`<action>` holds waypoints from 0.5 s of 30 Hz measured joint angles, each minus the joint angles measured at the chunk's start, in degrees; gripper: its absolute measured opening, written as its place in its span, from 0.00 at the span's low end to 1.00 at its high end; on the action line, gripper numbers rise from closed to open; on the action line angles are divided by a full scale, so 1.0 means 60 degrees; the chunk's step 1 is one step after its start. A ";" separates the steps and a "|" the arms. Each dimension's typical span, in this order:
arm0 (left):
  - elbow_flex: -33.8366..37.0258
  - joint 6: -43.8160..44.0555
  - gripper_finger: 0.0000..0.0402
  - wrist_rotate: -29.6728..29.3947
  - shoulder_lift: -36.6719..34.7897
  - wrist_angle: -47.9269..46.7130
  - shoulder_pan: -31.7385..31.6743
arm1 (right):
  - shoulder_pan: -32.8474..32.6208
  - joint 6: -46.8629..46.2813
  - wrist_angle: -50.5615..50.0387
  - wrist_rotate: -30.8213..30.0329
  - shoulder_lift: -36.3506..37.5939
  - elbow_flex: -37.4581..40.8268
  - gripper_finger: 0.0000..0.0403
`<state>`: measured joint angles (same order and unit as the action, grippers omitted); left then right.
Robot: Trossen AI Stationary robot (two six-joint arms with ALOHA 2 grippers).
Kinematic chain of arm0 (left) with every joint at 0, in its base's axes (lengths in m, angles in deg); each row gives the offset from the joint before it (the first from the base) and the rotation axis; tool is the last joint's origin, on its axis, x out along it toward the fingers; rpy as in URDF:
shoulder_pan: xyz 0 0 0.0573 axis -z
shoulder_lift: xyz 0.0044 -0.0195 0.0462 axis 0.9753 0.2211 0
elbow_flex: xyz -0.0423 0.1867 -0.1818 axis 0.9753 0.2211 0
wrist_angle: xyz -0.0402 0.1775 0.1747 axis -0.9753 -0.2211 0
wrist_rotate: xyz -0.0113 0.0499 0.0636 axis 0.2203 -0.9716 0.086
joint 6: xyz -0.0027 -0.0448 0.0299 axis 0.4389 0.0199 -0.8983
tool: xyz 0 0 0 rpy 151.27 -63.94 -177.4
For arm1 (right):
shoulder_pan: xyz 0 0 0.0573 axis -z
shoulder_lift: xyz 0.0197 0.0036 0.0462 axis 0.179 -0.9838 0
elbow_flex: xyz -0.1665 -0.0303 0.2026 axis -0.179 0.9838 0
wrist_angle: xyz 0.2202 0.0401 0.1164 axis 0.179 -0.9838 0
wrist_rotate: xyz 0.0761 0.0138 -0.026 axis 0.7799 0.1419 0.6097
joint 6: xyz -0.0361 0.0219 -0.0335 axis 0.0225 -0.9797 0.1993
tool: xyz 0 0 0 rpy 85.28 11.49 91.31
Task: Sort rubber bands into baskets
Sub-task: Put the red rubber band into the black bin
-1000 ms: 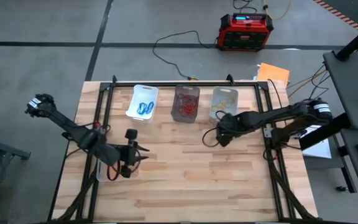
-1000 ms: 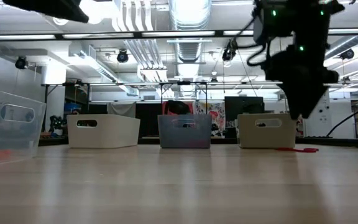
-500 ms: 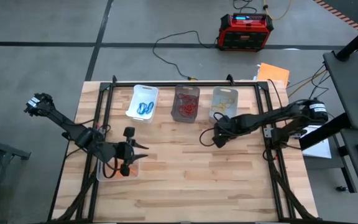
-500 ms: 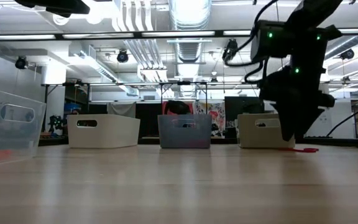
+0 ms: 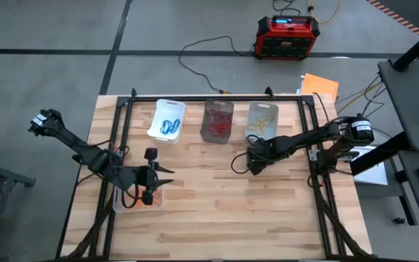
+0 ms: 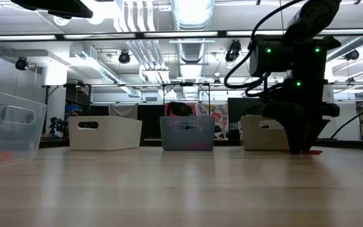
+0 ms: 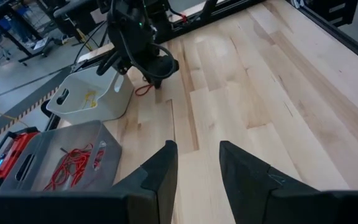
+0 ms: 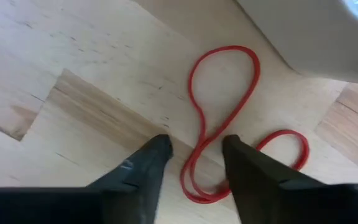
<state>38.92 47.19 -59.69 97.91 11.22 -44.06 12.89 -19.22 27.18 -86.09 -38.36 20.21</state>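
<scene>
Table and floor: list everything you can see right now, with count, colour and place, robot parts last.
Table: one, light wood, black frame.
White basket: one, far row's left end, blue bands inside.
Dark basket: one, smoky, far row's middle, red bands inside.
Pale grey basket: one, far row's right end, yellowish bands inside.
Clear basket: one, near left, under the left gripper.
Loose rubber band: one, red, on the wood beside the pale grey basket.
Box with screen: one, red and black, on the floor.
Left gripper: over the near-left basket, fingers apart.
Right gripper: down at the loose band, fingers straddling it.
</scene>
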 joint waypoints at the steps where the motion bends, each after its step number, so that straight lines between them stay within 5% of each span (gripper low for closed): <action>1: 0.0000 0.0000 0.26 0.0001 0.0004 0.0000 0.0000 | 0.0003 0.0008 0.0035 0.0052 -0.0009 0.0004 0.37; 7: 0.0000 0.0007 0.26 0.0000 0.0008 0.0000 0.0000 | -0.0033 0.0184 0.0133 0.0037 -0.0044 0.0016 0.08; 15: 0.0002 0.0047 0.26 0.0002 0.0008 0.0002 0.0000 | -0.0481 0.0252 0.0120 -0.0374 0.0371 0.0015 0.02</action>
<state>38.93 47.47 -59.67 97.96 11.23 -44.06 10.00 -17.71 27.90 -88.33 -36.13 20.30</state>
